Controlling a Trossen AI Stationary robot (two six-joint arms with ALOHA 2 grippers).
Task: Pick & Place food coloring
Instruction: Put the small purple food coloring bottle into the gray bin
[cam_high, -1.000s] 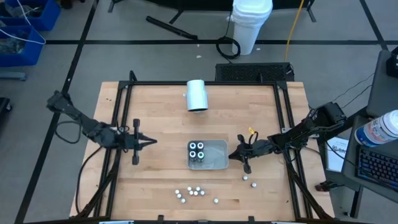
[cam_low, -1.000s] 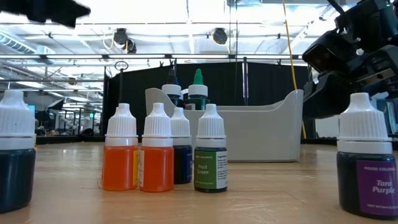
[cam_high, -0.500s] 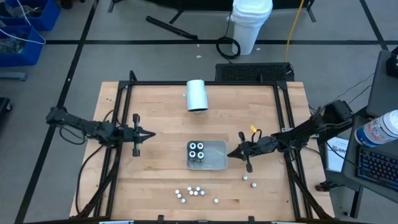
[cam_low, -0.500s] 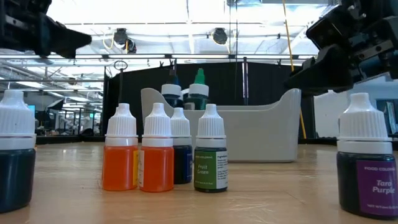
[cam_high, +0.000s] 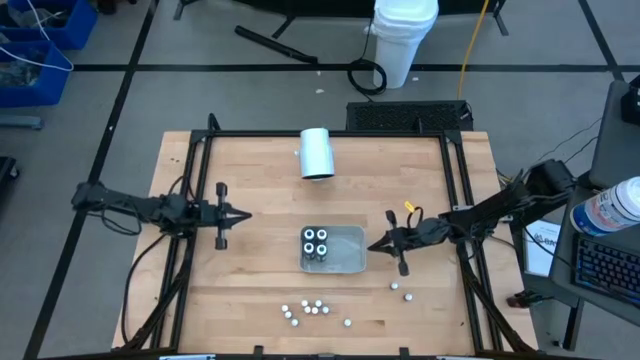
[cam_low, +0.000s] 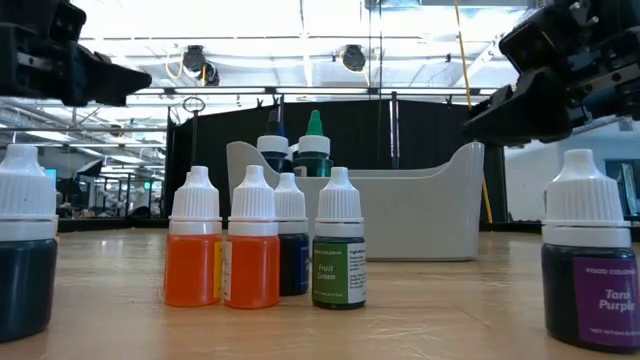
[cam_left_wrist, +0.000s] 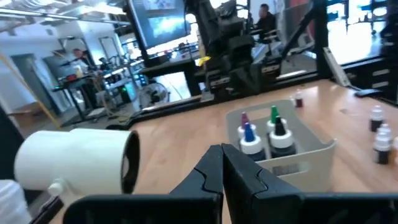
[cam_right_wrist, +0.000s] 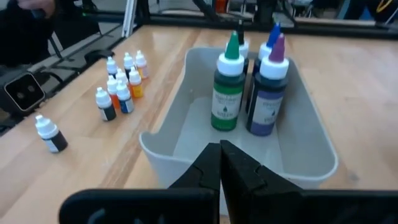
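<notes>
Left gripper with fingers together, empty, left of the grey tray, tray holding four bottles, small food coloring bottles clustered on the table's near edge, right gripper pressed together, empty, just right of tray.

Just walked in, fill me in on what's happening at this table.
Two robot arms are sorting food coloring bottles into a grey tray. Four larger bottles already stand in the tray's left end. The small white-capped bottles are clustered on the table nearer the front edge, untouched. The left gripper hovers left of the tray and the right gripper sits beside its right end, both with jaws shut and empty.
</notes>
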